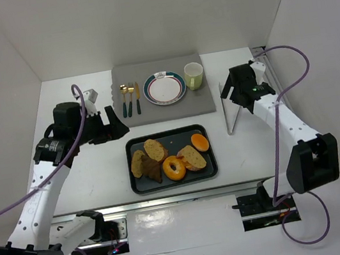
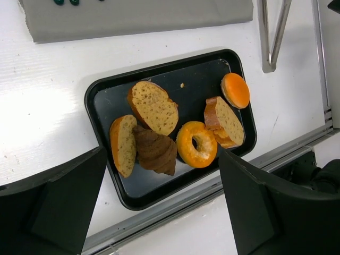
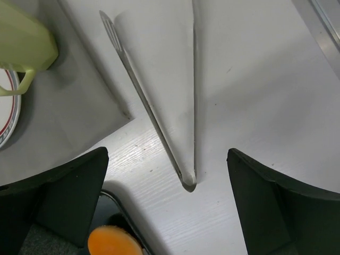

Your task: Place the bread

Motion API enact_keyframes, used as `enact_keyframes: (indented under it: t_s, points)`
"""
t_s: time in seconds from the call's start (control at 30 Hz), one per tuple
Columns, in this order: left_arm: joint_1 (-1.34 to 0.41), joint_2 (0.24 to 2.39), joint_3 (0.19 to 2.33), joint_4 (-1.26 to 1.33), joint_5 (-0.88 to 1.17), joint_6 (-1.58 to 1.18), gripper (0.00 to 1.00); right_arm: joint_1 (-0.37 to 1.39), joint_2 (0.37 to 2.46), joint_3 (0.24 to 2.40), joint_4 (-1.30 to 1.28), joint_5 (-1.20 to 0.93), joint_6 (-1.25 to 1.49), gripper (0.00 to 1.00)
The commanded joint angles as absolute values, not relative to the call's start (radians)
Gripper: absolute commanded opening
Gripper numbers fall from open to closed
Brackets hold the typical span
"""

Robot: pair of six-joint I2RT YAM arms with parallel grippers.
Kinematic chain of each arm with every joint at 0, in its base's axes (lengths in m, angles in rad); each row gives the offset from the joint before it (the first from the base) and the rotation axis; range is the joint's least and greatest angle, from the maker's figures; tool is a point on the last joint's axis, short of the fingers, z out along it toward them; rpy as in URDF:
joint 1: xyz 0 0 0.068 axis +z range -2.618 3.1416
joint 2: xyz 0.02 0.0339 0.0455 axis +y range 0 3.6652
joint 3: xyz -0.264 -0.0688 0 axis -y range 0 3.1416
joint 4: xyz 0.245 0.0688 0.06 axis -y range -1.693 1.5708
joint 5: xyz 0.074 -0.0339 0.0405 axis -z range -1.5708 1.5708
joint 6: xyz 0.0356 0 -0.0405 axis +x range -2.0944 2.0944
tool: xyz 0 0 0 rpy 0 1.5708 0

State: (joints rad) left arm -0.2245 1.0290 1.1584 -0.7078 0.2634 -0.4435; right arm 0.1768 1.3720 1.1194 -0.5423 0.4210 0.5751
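- The black tray [image 1: 179,140] sits near the front edge of the table, between the two arms.
- The bread is on the tray: one slice [image 1: 155,149] lies toward its far left, a second slice [image 1: 138,163] leans at its left edge, and a third slice [image 1: 193,158] lies right of its middle.
- Also on the tray are a dark croissant [image 1: 153,169] touching the two left slices, an orange ring doughnut [image 1: 174,167] at the near middle, and an orange bun [image 1: 199,142] in the far right corner.
- The left gripper [image 1: 118,124] hangs just beyond the tray's far left corner. Its fingers are spread wide and hold nothing.
- The right gripper [image 1: 229,94] hangs beyond the tray's right side, over the metal tongs [image 1: 232,115]. Its fingers are also spread wide and hold nothing.
- The tongs lie flat on the table just right of the tray, arms apart, with the joined end nearest the tray.
- Behind the tray lies a grey mat [image 1: 154,112] carrying a plate [image 1: 164,87], a pale green cup [image 1: 193,76] and cutlery [image 1: 130,99].
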Motion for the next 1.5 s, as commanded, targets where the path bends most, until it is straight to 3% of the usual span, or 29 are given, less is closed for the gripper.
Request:
enact_keyframes:
  t_s: [0.0, 0.3, 0.67, 0.87, 1.2, 1.47]
  points:
    - [-0.201, 1.039, 1.201, -0.701, 0.279, -0.419, 1.00, 0.160, 1.338, 1.101, -0.506, 0.455, 0.558, 1.00]
    - [-0.179, 1.048, 1.212, -0.701, 0.276, -0.410, 1.00, 0.091, 1.308, 1.072, -0.538, 0.422, 0.558, 1.00]
    - [-0.156, 1.066, 1.201, -0.712, 0.307, -0.419, 1.00, 0.110, 1.287, 0.858, -0.405, 0.247, 0.442, 1.00]
    - [-0.156, 1.075, 1.201, -0.703, 0.327, -0.428, 1.00, 0.132, 1.420, 0.866, -0.325, 0.179, 0.339, 1.00]
    - [-0.147, 1.075, 1.172, -0.683, 0.345, -0.446, 1.00, 0.164, 1.655, 0.959, -0.236, 0.313, 0.307, 1.00]
    - [-0.147, 1.085, 1.152, -0.664, 0.327, -0.456, 1.00, 0.141, 1.764, 0.988, -0.072, 0.285, 0.316, 0.99]
